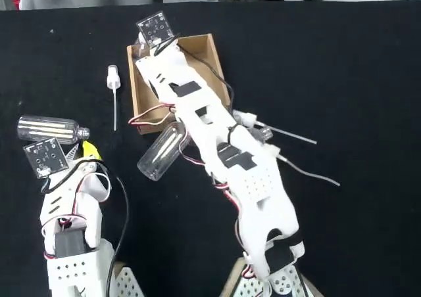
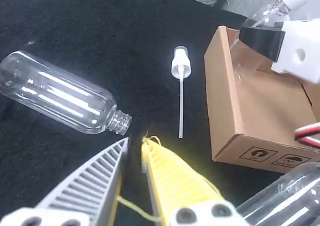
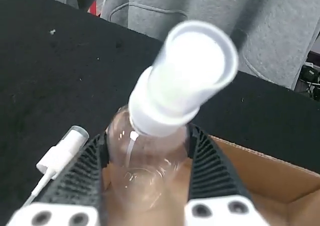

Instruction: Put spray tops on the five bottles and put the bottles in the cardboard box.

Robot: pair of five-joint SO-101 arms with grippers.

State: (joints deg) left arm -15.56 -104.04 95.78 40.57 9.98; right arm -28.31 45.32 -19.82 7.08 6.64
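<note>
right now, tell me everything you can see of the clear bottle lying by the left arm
The clear plastic bottle lies on its side on the black table cloth, by the left arm. It is a round-shouldered cylinder with a short threaded neck, uncapped, and it looks empty. The left claw sits just off its neck without touching it; only the cloth touches the bottle.

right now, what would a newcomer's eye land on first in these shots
First, the right pincer clamped on a bottle with its spray top on, held over the cardboard box. Next, the uncapped bottle lying on its side just ahead of the empty left pincer, with a loose spray top lying between that bottle and the box.
</note>
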